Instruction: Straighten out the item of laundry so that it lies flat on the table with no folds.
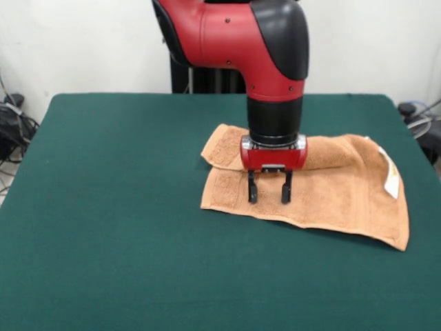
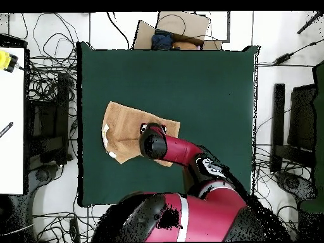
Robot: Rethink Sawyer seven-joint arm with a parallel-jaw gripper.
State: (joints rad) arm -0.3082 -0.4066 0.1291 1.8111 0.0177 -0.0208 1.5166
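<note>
The orange-tan terry towel (image 1: 324, 189) lies on the dark green table (image 1: 110, 207), right of centre, with its far part folded over the near part along a crease. White tags (image 1: 391, 176) show on its right edge. My gripper (image 1: 269, 192) points straight down over the towel's left half, fingers (image 1: 252, 190) open and apart, tips at or just above the cloth, holding nothing. In the overhead view the towel (image 2: 123, 126) lies left of centre, and the arm covers its right part and hides the gripper.
The red and black arm (image 1: 272, 62) comes down from the top centre. Cables and equipment (image 1: 14, 124) sit off the table's left and right edges. In the overhead view a white bench (image 2: 11, 120) stands at the left and a cardboard box (image 2: 180, 28) beyond the table's top edge.
</note>
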